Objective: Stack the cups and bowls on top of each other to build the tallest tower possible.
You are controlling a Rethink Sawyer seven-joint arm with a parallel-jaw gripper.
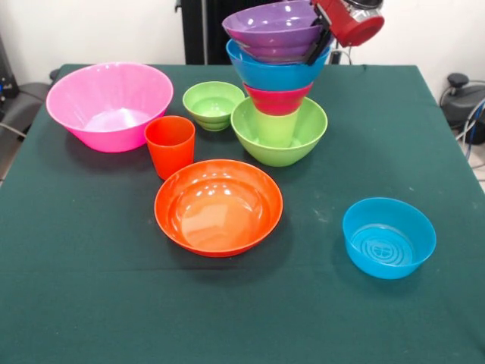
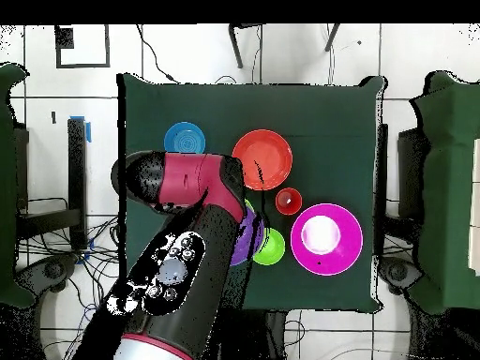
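Observation:
The tower stands at the table's far middle: a medium green bowl (image 1: 303, 140) as base, a lime cup (image 1: 274, 127) in it, then a small red bowl (image 1: 277, 99), a blue bowl (image 1: 273, 74) and a purple bowl (image 1: 273, 29) on top. My gripper (image 1: 317, 50) comes in from the upper right. Its black fingers (image 1: 321, 42) clamp the purple bowl's right rim. The purple bowl sits slightly tilted in the blue one. In the overhead view my arm (image 2: 187, 244) covers the tower, and only a part of the purple bowl (image 2: 246, 240) shows.
A big pink bowl (image 1: 110, 102) (image 2: 326, 236) is at the left. A small green bowl (image 1: 213, 104) (image 2: 271, 247) and an orange cup (image 1: 170, 145) (image 2: 288, 201) stand beside the tower. A wide orange bowl (image 1: 218, 206) (image 2: 262, 159) is in front, and a blue bowl (image 1: 389, 237) (image 2: 187, 140) at the near right.

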